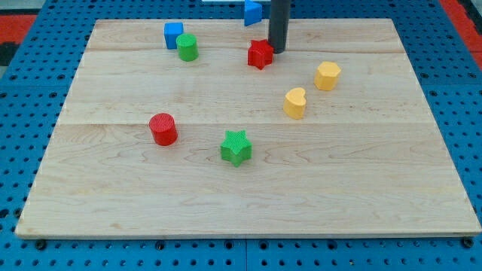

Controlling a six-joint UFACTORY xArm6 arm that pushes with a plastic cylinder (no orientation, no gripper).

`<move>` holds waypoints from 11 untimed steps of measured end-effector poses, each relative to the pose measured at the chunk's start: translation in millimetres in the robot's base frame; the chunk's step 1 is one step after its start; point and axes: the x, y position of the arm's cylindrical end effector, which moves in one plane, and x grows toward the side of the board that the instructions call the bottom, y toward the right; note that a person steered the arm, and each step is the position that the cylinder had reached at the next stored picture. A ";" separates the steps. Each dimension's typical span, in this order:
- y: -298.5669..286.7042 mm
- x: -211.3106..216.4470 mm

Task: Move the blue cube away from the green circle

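Cube (173,34) just left of circle (187,47).

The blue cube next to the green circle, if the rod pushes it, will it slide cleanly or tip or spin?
The blue cube looks squat and flat-bottomed, so probably slides, not tips. An off-centre push may spin it. It sits against the green circle, which could get dragged along. My tip is by the red star.
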 end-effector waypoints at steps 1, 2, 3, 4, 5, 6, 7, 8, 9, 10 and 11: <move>-6.8 -22.7; -44.1 -36.4; -99.6 -36.5; -141.5 -49.6; -180.2 -47.3; -207.6 -20.0; -226.5 20.6; -213.8 25.5; -287.4 25.3; -241.3 43.9; -233.8 46.4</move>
